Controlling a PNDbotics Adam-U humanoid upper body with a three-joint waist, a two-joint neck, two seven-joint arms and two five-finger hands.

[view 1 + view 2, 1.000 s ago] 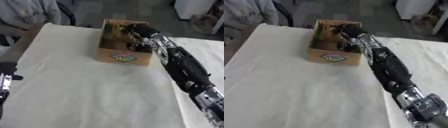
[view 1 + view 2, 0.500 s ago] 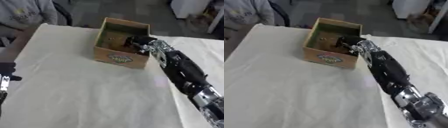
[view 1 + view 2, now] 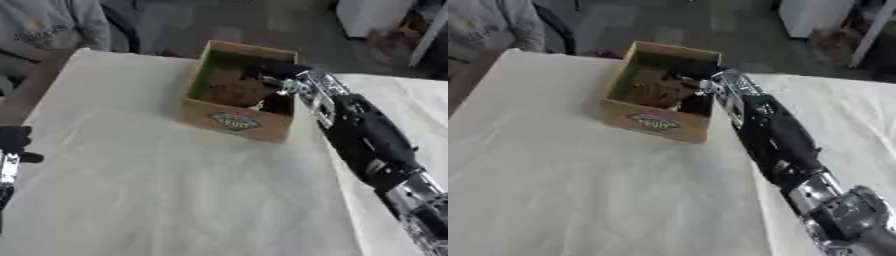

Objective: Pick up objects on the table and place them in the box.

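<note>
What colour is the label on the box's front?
The label is an oval, mostly blue and white with some red; left eye view shows it best.

We see one oval label on the near wall of the cardboard box, above centre of the frame. Its lettering is too blurred to read. We find other text on the grey sweatshirt at top left.

The box stands on the table in the upper middle; the right hand reaches into it from the right.
</note>
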